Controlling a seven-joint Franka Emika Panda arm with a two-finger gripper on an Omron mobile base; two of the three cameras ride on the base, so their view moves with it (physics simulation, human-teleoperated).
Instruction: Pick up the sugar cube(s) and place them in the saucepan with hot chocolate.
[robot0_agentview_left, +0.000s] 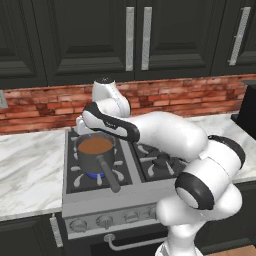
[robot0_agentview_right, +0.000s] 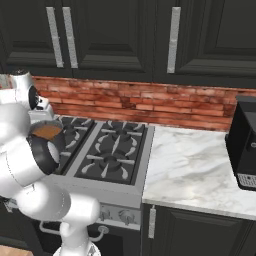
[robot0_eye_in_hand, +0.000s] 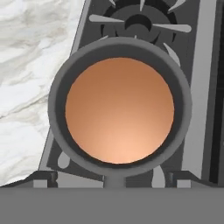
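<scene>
The dark grey saucepan (robot0_agentview_left: 89, 161) stands on the stove's front left burner, filled with smooth orange-brown hot chocolate (robot0_agentview_left: 95, 145). Its long dark handle (robot0_agentview_left: 108, 175) points toward the stove front. In the hand view I look straight down into the saucepan (robot0_eye_in_hand: 57, 109), and the liquid (robot0_eye_in_hand: 120, 109) is unbroken. My gripper (robot0_eye_in_hand: 111, 178) hangs directly above the pan, open, fingertips (robot0_eye_in_hand: 43, 177) wide apart with nothing between them. From the right, the hot chocolate (robot0_agentview_right: 47, 131) peeks out behind my arm. The sugar cubes are out of view.
The black gas stove (robot0_agentview_left: 150, 170) has bare grates on its right burners (robot0_agentview_right: 115, 150). Marble counter (robot0_agentview_left: 30, 165) lies to the left and also to the right (robot0_agentview_right: 195, 170), where a dark appliance (robot0_agentview_right: 245, 145) stands. A brick backsplash and dark cabinets rise behind.
</scene>
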